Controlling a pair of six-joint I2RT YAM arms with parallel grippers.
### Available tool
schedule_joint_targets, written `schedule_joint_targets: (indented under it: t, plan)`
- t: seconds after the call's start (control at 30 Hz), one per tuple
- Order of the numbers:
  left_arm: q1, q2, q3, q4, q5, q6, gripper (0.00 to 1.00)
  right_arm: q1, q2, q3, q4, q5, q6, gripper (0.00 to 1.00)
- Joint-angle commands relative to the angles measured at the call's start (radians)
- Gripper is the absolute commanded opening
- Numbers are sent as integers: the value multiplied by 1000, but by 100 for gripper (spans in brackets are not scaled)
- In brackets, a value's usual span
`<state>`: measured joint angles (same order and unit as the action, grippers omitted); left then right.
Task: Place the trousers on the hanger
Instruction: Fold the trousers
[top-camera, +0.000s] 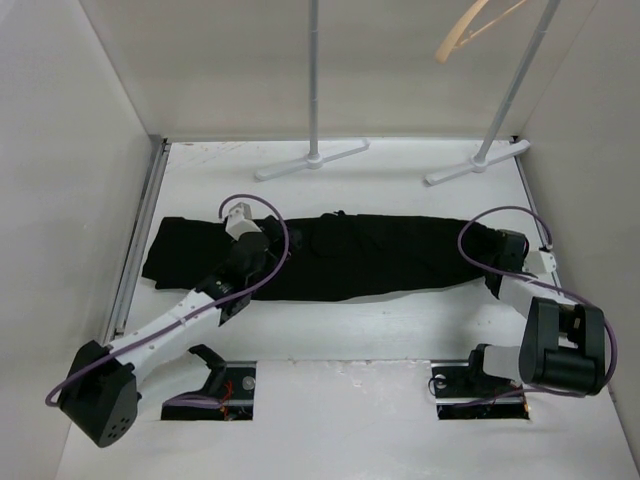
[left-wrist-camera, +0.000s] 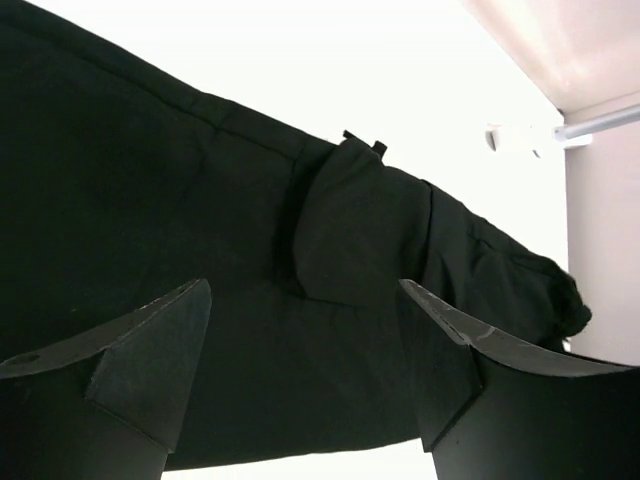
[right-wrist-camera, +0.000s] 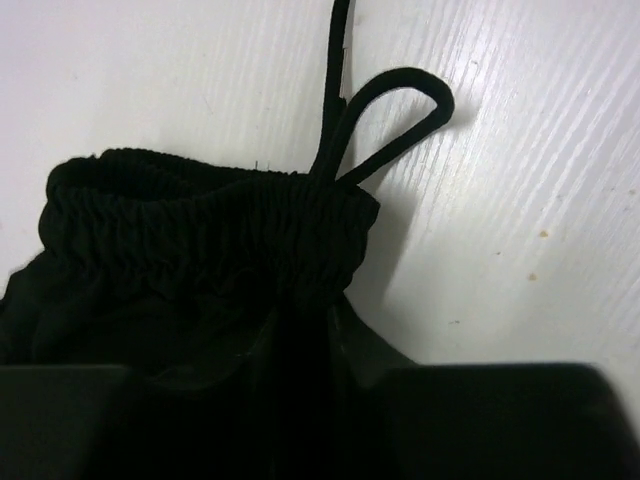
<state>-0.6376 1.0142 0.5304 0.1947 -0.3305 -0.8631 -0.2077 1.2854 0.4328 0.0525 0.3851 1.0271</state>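
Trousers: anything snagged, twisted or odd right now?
Nothing damaged. The trousers lie flat across the table. Only the waistband drawstring trails loose in a loop on the tabletop, and the hanger hangs tilted.

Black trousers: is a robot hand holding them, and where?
The left gripper hangs open over the plain black soft-fabric trousers, holding nothing. The right gripper straddles the fabric beside the elastic waistband, but whether it pinches cannot be told.
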Motion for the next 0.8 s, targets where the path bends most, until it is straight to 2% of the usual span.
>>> schedule_joint_targets:
  t: [0.0,0.07,0.2,0.43,0.6,0.67,0.77]
  plan:
    - [52,-63,-38,25,48,15,72,20,2,15,29,54,50,16]
    - [98,-97,-55,9,77,15,72,23,-62,-5,53,73,44,7]
    - [132,-120,-63,-15,102,12,72,23,-254,-3,2,149,-10,4]
    - [27,-106,26,-53,65,1,71,-95,-572,142,-201,187,-148,4]
    - [-47,-104,187,-129,48,33,72,-109,-620,338,-264,131,-251,5]
    - [-29,-140,230,-165,45,55,72,-50,-601,409,-278,92,-280,5]
    - [84,-234,256,-240,48,94,74,165,-571,467,-278,122,-302,5]
